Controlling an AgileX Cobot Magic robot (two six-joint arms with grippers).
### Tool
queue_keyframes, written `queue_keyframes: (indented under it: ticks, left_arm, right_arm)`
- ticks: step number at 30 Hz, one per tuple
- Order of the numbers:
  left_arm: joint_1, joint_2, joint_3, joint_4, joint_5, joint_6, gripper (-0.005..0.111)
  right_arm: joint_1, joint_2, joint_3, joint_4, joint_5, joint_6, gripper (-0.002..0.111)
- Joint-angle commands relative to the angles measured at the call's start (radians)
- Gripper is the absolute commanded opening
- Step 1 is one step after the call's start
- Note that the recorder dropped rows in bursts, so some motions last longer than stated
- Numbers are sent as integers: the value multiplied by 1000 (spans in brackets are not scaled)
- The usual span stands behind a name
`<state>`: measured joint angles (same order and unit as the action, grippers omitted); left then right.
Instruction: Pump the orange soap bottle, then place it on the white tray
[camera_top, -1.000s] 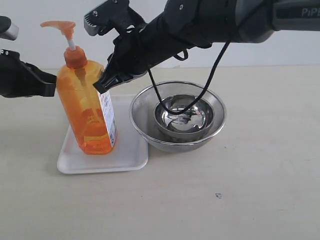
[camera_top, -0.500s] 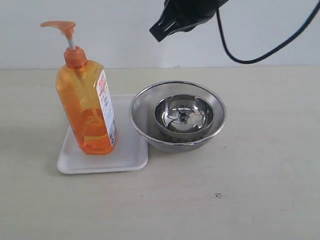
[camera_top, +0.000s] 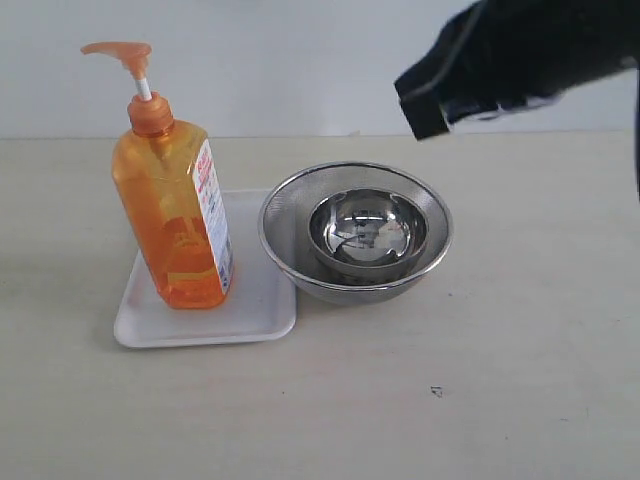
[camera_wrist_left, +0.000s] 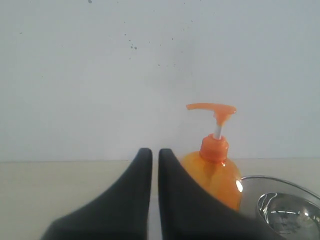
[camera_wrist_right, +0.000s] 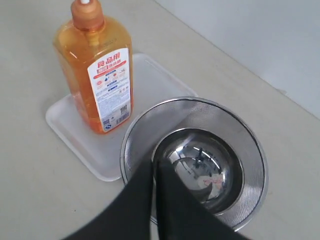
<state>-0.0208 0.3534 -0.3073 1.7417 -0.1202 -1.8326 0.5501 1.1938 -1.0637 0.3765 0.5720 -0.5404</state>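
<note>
- Exterior view: the orange soap bottle is seen standing upright on the white tray, long axis straight up, pump head on top.
- It's touched by neither gripper, so nothing is clamped on it.
- The right gripper is high up and still moving, well away from the tray, past the steel strainer bowl that sits just beside the tray. Its fingers are pressed together and empty.
- The left gripper is shown with fingers together too, only a sliver between them. The bottle on the tray is seen ahead of the tips.
- Placement looks done, tbh. If another grab were needed, the left arm would probably be the nearer one, and the jaws would have to be opened and brought in sideways across that vertical axis.
</note>
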Motion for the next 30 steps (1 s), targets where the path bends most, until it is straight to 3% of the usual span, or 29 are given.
queue_keyframes:
  ticks: [1,6,24,30]
  left_arm:
    - [0,-28,9,3,-55,-15,5]
    - [0,-32,9,3,-134,-15,5]
    - [0,-32,9,3,-142,-15,5]
    - [0,-32,9,3,-142,-15,5]
  right_arm:
    - [-5,-145,208,35,-194,2,0]
    - [-5,-240,317,35,-152,13,0]
    - [-8,-305,321,16,-144,-15,0]
    - [-127,-539,457,22,-275,-6,0]
